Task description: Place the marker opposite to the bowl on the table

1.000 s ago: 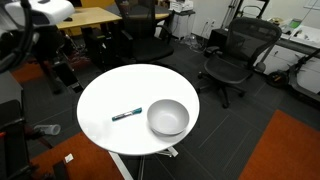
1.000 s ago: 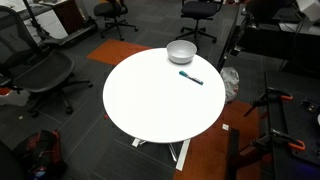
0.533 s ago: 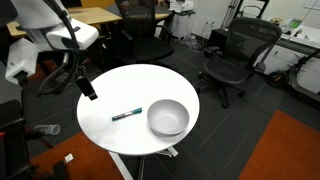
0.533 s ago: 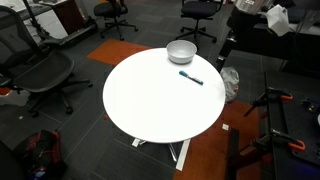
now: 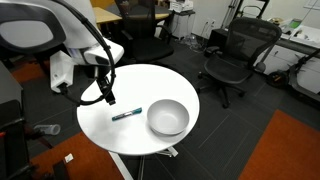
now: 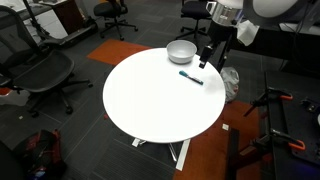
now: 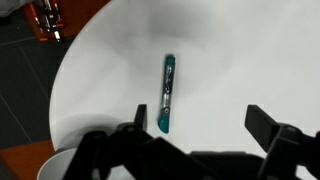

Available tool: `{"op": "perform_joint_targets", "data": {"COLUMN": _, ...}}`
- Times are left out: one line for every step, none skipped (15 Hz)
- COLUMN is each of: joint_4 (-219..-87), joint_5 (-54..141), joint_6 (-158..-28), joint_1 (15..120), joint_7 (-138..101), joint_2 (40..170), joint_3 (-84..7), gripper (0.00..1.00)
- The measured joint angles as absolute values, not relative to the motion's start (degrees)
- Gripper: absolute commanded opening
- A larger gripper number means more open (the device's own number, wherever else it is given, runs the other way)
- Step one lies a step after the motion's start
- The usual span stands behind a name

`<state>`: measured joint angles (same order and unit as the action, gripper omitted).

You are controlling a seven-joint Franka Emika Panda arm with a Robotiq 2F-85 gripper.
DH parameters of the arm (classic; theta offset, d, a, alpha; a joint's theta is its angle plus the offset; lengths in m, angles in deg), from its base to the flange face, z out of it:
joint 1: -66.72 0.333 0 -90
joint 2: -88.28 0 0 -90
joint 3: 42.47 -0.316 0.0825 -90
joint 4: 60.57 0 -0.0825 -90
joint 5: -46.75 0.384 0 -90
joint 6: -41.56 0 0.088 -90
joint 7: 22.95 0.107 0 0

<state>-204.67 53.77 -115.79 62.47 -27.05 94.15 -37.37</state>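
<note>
Arm swung in w/in last sec: gripper (image 5: 108, 97) now over table (image 5: 130, 78) nr marker (image 5: 126, 114) beside bowl (image 5: 168, 117), fingers (image 7: 135, 122) spread & empty, so pickup approach begun.

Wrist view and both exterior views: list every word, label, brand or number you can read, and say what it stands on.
No text can be read anywhere.
marker: any print on its teal body is too blurred to read.
bowl: plain, no marking.
table: white top, no marking.
office chairs and desks behind: too small to show any lettering.
</note>
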Motion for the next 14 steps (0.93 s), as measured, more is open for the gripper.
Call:
{"op": "perform_joint_targets", "data": {"joint_4": -203.29, "joint_5": 53.98, "joint_6": -115.79, "joint_1": 62.27, "joint_7": -27.05, "joint_2": 95.8, "joint_3": -37.37, "gripper": 1.0}}
{"op": "perform_joint_targets", "data": {"joint_4": -201.9, "joint_5": 54.16, "joint_6": -115.79, "joint_1": 61.98, "joint_7": -27.05, "joint_2": 97.43, "joint_3": -37.37, "gripper": 1.0}}
{"op": "perform_joint_targets", "data": {"joint_4": -200.47, "joint_5": 54.22, "joint_6": -115.79, "joint_1": 61.66, "joint_7": -27.05, "joint_2": 99.08, "joint_3": -37.37, "gripper": 1.0}}
{"op": "perform_joint_targets", "data": {"joint_4": -199.1, "joint_5": 54.22, "joint_6": -115.79, "joint_1": 61.28, "joint_7": -27.05, "joint_2": 100.66, "joint_3": -37.38, "gripper": 1.0}}
{"op": "perform_joint_targets", "data": {"joint_4": -197.74, "joint_5": 54.22, "joint_6": -115.79, "joint_1": 60.9, "joint_7": -27.05, "joint_2": 102.25, "joint_3": -37.38, "gripper": 1.0}}
{"op": "perform_joint_targets", "data": {"joint_4": -196.47, "joint_5": 54.22, "joint_6": -115.79, "joint_1": 60.48, "joint_7": -27.05, "joint_2": 103.79, "joint_3": -37.39, "gripper": 1.0}}
{"op": "perform_joint_targets", "data": {"joint_4": -195.26, "joint_5": 54.22, "joint_6": -115.79, "joint_1": 60.08, "joint_7": -27.05, "joint_2": 105.28, "joint_3": -37.39, "gripper": 1.0}}
{"op": "perform_joint_targets", "data": {"joint_4": -194.06, "joint_5": 54.22, "joint_6": -115.79, "joint_1": 59.68, "joint_7": -27.05, "joint_2": 106.78, "joint_3": -37.39, "gripper": 1.0}}
{"op": "perform_joint_targets", "data": {"joint_4": -193.02, "joint_5": 54.22, "joint_6": -115.79, "joint_1": 59.37, "joint_7": -27.05, "joint_2": 108.09, "joint_3": -37.4, "gripper": 1.0}}
{"op": "perform_joint_targets", "data": {"joint_4": -191.98, "joint_5": 54.22, "joint_6": -115.79, "joint_1": 59.08, "joint_7": -27.05, "joint_2": 109.35, "joint_3": -37.42, "gripper": 1.0}}
{"op": "perform_joint_targets", "data": {"joint_4": -191.04, "joint_5": 54.22, "joint_6": -115.79, "joint_1": 58.87, "joint_7": -27.05, "joint_2": 110.5, "joint_3": -37.43, "gripper": 1.0}}
{"op": "perform_joint_targets", "data": {"joint_4": -190.19, "joint_5": 54.22, "joint_6": -115.79, "joint_1": 58.73, "joint_7": -27.05, "joint_2": 111.5, "joint_3": -37.46, "gripper": 1.0}}
{"op": "perform_joint_targets", "data": {"joint_4": -189.46, "joint_5": 54.22, "joint_6": -115.79, "joint_1": 58.66, "joint_7": -27.05, "joint_2": 112.4, "joint_3": -37.48, "gripper": 1.0}}
{"op": "perform_joint_targets", "data": {"joint_4": -188.75, "joint_5": 54.22, "joint_6": -115.79, "joint_1": 58.6, "joint_7": -27.05, "joint_2": 113.27, "joint_3": -37.54, "gripper": 1.0}}
